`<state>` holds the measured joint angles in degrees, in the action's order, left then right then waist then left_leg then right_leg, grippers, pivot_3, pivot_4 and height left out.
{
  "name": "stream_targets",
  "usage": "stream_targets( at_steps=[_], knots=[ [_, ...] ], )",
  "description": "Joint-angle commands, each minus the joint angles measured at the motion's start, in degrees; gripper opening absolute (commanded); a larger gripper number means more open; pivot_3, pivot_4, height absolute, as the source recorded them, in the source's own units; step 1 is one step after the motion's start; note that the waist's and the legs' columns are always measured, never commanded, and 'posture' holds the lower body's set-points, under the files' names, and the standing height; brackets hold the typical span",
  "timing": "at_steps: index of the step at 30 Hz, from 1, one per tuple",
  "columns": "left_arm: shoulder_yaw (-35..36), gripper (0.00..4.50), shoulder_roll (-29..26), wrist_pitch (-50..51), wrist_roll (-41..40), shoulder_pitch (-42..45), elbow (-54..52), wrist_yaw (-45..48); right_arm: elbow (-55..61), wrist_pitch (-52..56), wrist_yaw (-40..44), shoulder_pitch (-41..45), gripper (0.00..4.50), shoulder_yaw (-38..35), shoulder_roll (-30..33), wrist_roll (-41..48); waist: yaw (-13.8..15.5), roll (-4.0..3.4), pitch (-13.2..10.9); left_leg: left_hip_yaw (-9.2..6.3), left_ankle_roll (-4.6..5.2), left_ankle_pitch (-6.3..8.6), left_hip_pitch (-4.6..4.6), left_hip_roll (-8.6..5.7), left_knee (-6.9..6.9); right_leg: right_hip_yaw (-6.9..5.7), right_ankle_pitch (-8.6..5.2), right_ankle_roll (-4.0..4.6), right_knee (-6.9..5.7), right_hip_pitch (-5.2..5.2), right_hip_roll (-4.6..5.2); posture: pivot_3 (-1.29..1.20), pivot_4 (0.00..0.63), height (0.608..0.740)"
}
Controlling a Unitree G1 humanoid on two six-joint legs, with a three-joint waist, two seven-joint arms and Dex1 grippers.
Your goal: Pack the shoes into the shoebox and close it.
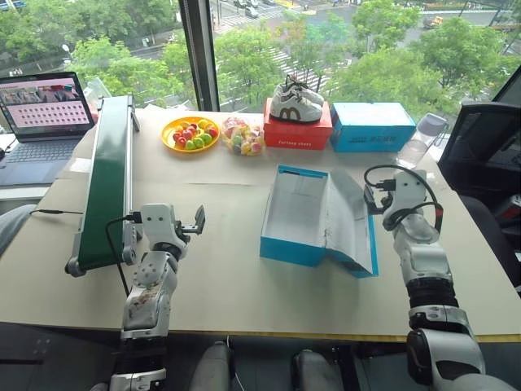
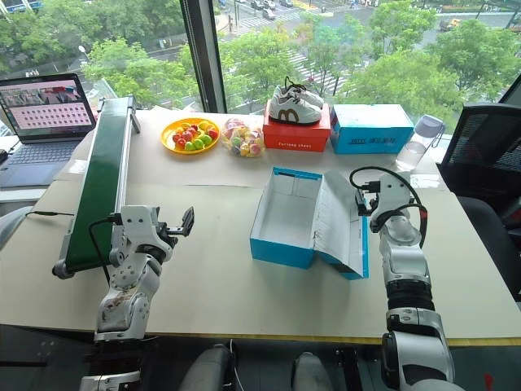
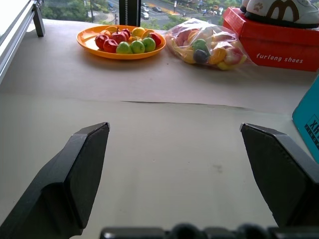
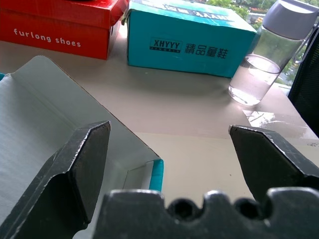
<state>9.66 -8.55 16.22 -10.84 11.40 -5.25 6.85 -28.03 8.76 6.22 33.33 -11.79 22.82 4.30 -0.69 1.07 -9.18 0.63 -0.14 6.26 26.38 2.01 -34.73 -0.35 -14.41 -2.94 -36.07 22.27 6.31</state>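
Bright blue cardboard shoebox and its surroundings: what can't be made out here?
- Bright blue cardboard shoebox: floor by the near wall is hidden by that wall, head views.
- Open laptop's screen content: too small.
- Clear water bottle: top cut by the right wrist view's edge.

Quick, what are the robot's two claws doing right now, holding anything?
Left gripper: open, holding nothing, above the bare table.
Right gripper: open, holding nothing, beside the open blue shoebox.

table [image 1: 244, 269] | shoebox [image 1: 303, 213] | conveyor [image 1: 110, 183] | fruit plate [image 1: 190, 133] | red box [image 1: 297, 130] | bottle [image 1: 423, 138]
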Motion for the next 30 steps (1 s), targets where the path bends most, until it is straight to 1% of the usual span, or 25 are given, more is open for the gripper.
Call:
stream_targets(
  at_steps=[1, 4, 6, 9, 10, 11, 12, 14, 16, 18, 21, 23, 26, 30],
  knots=[
    [-0.1, 4.50, -1.1, -2.4, 1.1, 1.4, -1.1, -0.2, 6.1, 1.0, 2.4, 1.5, 4.46, -1.3, -1.2, 4.3, 0.0, 0.00, 0.0, 0.00, 0.00, 0.00, 0.00, 0.00, 0.00, 0.00, 0.00, 0.00, 0.00, 0.00, 0.00, 0.00, 0.150, 0.739],
    [2.9, 4.50, -3.3, -7.5, 3.9, 2.9, -1.9, -3.1, 20.9, 8.5, 12.5, 4.2, 4.46, -0.4, -7.8, 20.1, -0.7, 0.00, -0.1, 0.03, 0.00, 0.00, 0.00, 0.10, 0.02, 0.05, 0.01, 0.01, -0.04, 0.09, -0.05, 0.00, 0.150, 0.739],
    [5.1, 4.50, -4.2, -9.6, 4.2, 3.9, -1.5, -4.8, 27.6, 13.3, 15.3, 5.6, 4.46, 0.4, -9.6, 26.2, -1.3, -0.06, -0.2, 0.14, 0.04, -0.02, 0.00, 0.31, 0.03, 0.24, 0.09, 0.11, -0.15, 0.22, -0.29, 0.00, 0.150, 0.739],
    [7.2, 4.50, -5.6, -11.2, 4.9, 4.7, -0.8, -6.3, 34.8, 20.3, 18.4, 6.9, 4.46, 2.4, -10.7, 33.3, -0.6, -0.08, -0.2, 0.16, 0.03, -0.01, -0.01, 0.38, 0.03, 0.24, 0.09, 0.11, -0.12, 0.20, -0.39, 0.00, 0.150, 0.739],
    [8.6, 4.50, -6.5, -9.2, 4.0, 5.0, -0.3, -6.5, 39.5, 23.7, 22.1, 6.2, 4.46, 6.2, -10.3, 36.5, -0.2, -0.05, -0.2, 0.17, 0.01, 0.00, -0.01, 0.40, 0.03, 0.23, 0.08, 0.11, -0.08, 0.18, -0.39, 0.00, 0.150, 0.739],
    [10.4, 4.50, -7.5, -7.0, 3.0, 5.3, 0.7, -7.1, 43.9, 26.1, 26.4, 5.0, 4.46, 10.9, -8.7, 37.7, 0.1, -0.01, -0.2, 0.20, -0.04, 0.03, 0.00, 0.43, 0.04, 0.22, 0.08, 0.11, -0.01, 0.17, -0.39, 0.00, 0.150, 0.739],
    [12.8, 4.50, -8.3, -3.3, 0.8, 5.8, 1.9, -7.5, 47.8, 27.9, 30.6, 3.6, 4.46, 15.8, -6.3, 37.6, 0.1, -0.01, -0.2, 0.21, -0.07, 0.05, 0.01, 0.45, 0.04, 0.17, 0.07, 0.12, 0.01, 0.16, -0.38, 0.00, 0.150, 0.739],
    [15.5, 4.50, -10.0, 4.5, -2.7, 6.3, 3.9, -6.8, 51.1, 28.7, 35.6, 1.8, 4.46, 22.3, -1.8, 34.5, 0.2, 0.00, -0.2, 0.26, -0.17, 0.12, 0.01, 0.50, 0.05, 0.17, 0.05, 0.17, 0.01, 0.20, -0.38, 0.00, 0.150, 0.739],
    [15.9, 4.50, -12.7, 8.5, -1.9, 6.0, 3.7, -6.5, 50.3, 26.5, 36.7, 1.7, 4.46, 26.3, 0.8, 29.1, 0.2, 0.10, -0.3, 0.25, -0.42, 0.27, 0.01, 0.52, 0.03, 0.13, 0.01, 0.22, 0.01, 0.22, -0.38, 0.00, 0.150, 0.739],
    [17.2, 4.50, -14.6, 14.0, -3.5, 6.7, 2.7, -6.3, 48.8, 24.7, 37.4, 1.9, 4.46, 28.4, 1.9, 25.8, 0.2, 0.26, -0.3, 0.31, -0.54, 0.34, 0.01, 0.54, -0.05, 0.09, 0.00, 0.27, 0.00, 0.55, -0.34, 0.00, 0.150, 0.739],
    [18.1, 4.50, -17.2, 18.0, -4.6, 7.5, 1.3, -5.8, 47.7, 23.2, 38.3, 1.4, 4.46, 29.7, 2.0, 23.2, 0.2, 0.44, -0.3, 0.47, -0.67, 0.42, 0.02, 0.66, -0.03, 0.04, -0.09, 0.42, 0.03, 0.65, -0.30, 0.00, 0.150, 0.739],
    [18.2, 4.50, -18.1, 19.0, -4.1, 7.8, 1.1, -6.4, 47.0, 22.6, 38.2, 1.1, 4.46, 30.0, 1.2, 21.9, 0.2, 0.44, -0.3, 0.59, -0.70, 0.42, 0.03, 0.74, 0.02, 0.04, -0.03, 0.49, 0.01, 0.74, -0.31, 0.00, 0.150, 0.739],
    [18.5, 4.50, -18.5, 20.4, -4.5, 7.9, 1.2, -6.4, 46.6, 22.7, 38.3, 0.6, 4.46, 29.8, 0.2, 21.4, 0.2, 0.45, -0.3, 0.66, -0.70, 0.41, 0.04, 0.77, 0.06, 0.05, 0.26, 0.42, -0.01, 0.78, -0.33, 0.00, 0.150, 0.739],
    [18.0, 4.50, -18.5, 21.3, -4.1, 6.9, 2.0, -5.9, 45.7, 22.5, 37.2, -0.3, 4.46, 30.4, -1.1, 19.1, 0.1, 0.47, -0.3, 0.73, -0.68, 0.39, 0.23, 0.77, 0.07, 0.08, 0.23, 0.39, -0.03, 0.83, -0.34, 0.00, 0.150, 0.739]
  ],
)
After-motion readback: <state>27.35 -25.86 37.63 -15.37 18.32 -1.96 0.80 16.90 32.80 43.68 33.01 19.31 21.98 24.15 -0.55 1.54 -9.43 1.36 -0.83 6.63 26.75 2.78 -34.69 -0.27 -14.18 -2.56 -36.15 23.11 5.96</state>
